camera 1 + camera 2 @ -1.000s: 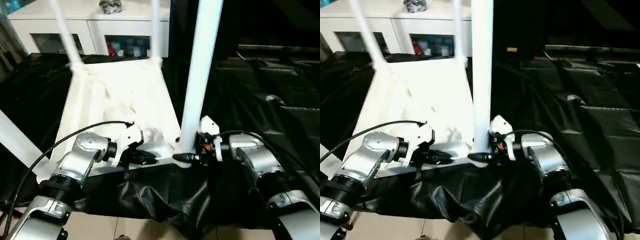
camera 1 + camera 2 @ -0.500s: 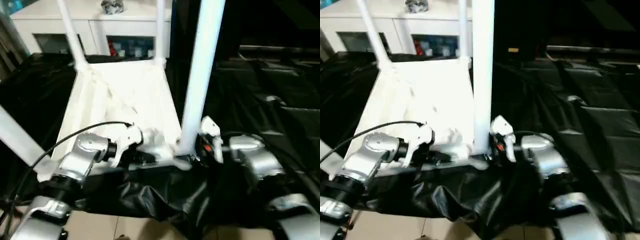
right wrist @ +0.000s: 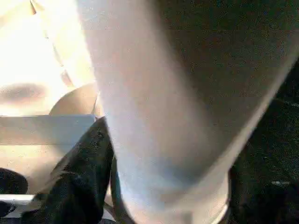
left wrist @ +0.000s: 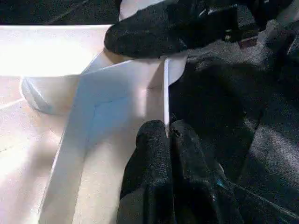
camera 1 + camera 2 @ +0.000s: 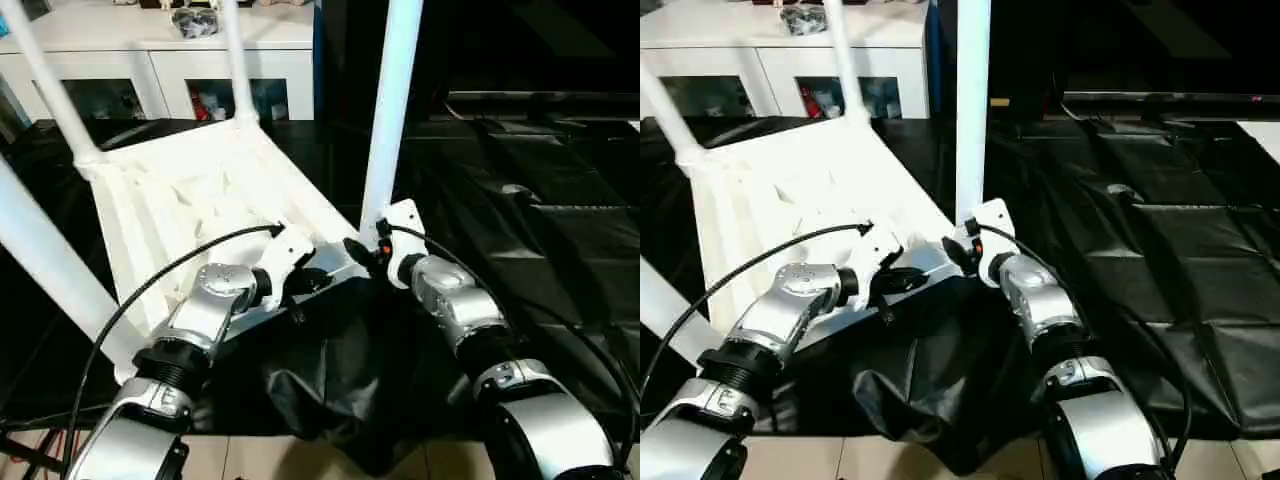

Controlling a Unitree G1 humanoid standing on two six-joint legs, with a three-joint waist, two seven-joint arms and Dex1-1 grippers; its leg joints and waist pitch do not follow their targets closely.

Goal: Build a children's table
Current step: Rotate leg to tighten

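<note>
Black sheeting (image 5: 540, 230) underlies upturned tabletop (image 5: 190, 200); leg (image 5: 390, 110) stands in its corner socket.

The white plastic upturned tabletop (image 5: 190, 200) has turned: its near edge, formerly level across the view, now slopes from the 8 o'clock side up toward 3 o'clock. The long white tapered tube leg (image 5: 390, 110) at the near right corner has shifted with it. The left gripper (image 4: 167, 140) and right gripper (image 5: 362, 250) have swung with that edge, forearms now converging toward 12 o'clock.
</note>
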